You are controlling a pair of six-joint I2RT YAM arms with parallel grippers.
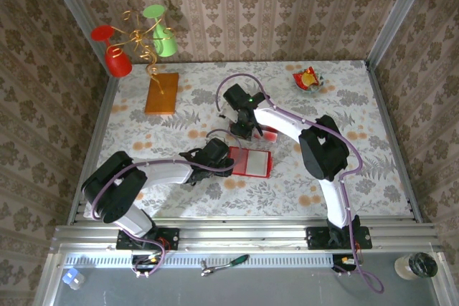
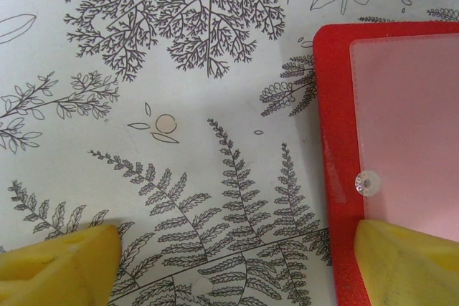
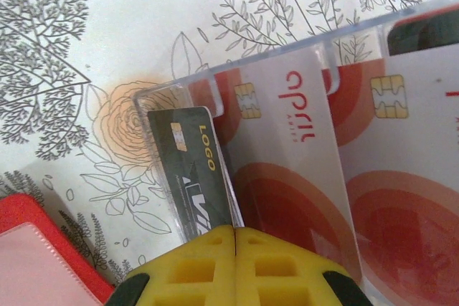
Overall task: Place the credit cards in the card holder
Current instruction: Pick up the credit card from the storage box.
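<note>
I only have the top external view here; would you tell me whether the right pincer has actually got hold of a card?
Observer: Yes, the right pincer is shut on the edge of a dark card marked LOGO.
Operator: Where is that card sitting?
Observer: In an end slot of a clear rack, beside pale red-and-white cards.
Operator: And the left side?
Observer: The left pincer is open, one fingertip over the card holder, which lies open, clear pocket up.
</note>
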